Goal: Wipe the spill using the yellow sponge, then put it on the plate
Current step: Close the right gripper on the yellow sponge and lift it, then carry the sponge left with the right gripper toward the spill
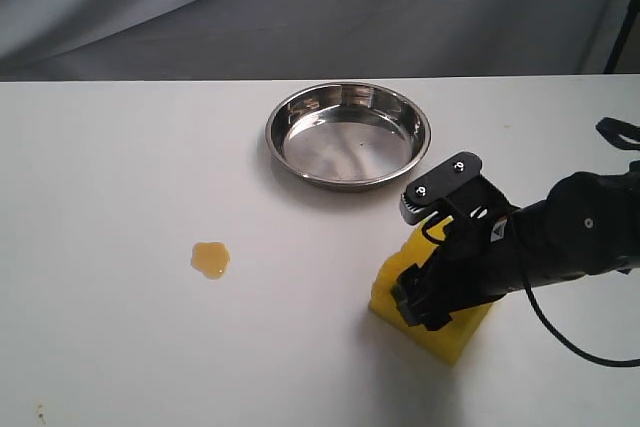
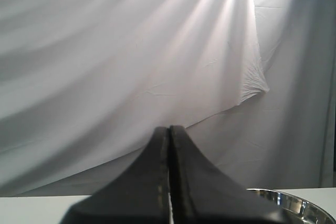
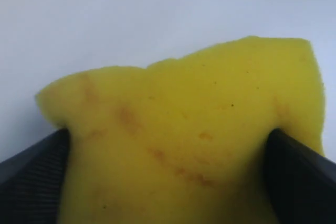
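Note:
The yellow sponge rests on the white table at the lower right, with my right gripper closing on it from above. In the right wrist view the sponge fills the space between both black fingers, marked with brownish stains. The amber spill lies on the table well to the left of the sponge. The steel plate sits at the back centre, holding nothing. My left gripper is shut and holds nothing; it does not show in the exterior view.
A grey cloth backdrop hangs behind the table. The plate's rim shows beside the left fingers. A black cable loops under the right arm. A tiny brown speck lies near the front left edge.

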You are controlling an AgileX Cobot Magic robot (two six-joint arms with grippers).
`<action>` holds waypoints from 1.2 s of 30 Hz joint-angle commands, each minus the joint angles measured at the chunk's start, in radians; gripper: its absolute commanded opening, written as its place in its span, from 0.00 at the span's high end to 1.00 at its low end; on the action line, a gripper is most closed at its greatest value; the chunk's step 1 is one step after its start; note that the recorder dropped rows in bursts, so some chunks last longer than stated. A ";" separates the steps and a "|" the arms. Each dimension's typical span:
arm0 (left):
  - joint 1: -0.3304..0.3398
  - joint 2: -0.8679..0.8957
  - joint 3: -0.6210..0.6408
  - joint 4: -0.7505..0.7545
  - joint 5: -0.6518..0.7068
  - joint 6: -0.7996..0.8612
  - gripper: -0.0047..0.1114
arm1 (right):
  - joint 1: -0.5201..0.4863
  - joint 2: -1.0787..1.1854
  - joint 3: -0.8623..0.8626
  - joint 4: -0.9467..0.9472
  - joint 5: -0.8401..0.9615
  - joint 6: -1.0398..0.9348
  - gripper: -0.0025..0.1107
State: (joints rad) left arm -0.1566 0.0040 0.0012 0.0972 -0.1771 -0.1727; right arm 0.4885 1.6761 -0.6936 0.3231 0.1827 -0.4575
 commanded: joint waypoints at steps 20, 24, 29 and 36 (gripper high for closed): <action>-0.005 -0.004 -0.001 -0.004 -0.007 0.000 0.96 | 0.002 -0.145 0.006 0.001 -0.037 -0.039 0.98; -0.005 -0.004 -0.001 -0.004 -0.007 -0.002 0.96 | 0.002 -0.224 0.006 0.001 -0.043 -0.039 0.98; -0.005 -0.004 -0.001 -0.004 -0.007 -0.002 0.96 | 0.002 -0.257 0.006 0.001 -0.009 -0.039 0.98; -0.005 -0.004 -0.001 -0.004 -0.007 -0.002 0.96 | 0.002 -0.250 0.006 0.001 0.013 -0.039 0.98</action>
State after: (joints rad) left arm -0.1566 0.0040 0.0012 0.0972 -0.1771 -0.1727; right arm 0.4885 1.4265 -0.6900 0.3230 0.2024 -0.4913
